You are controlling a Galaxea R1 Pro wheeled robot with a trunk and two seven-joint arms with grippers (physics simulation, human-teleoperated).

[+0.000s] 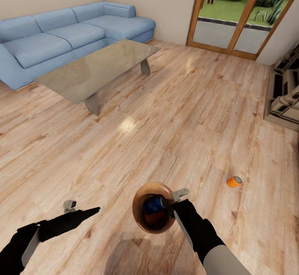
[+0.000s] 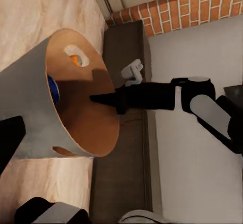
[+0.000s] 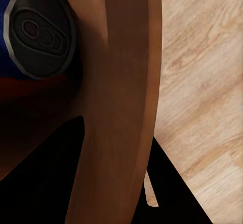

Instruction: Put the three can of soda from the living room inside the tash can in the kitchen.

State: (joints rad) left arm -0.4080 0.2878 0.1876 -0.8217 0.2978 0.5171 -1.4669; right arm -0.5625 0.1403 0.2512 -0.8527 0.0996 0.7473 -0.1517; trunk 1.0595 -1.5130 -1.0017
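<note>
Glossy glass coffee table (image 1: 97, 66), wood-plank floor (image 1: 174, 117)

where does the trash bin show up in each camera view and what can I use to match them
Head view: the trash bin sits low in the middle, its rim held by the right gripper.
Left wrist view: it lies on the left, brown inside facing the camera.
Right wrist view: its brown rim runs down the middle.
Shared landmark: the dark blue can inside it.
</note>
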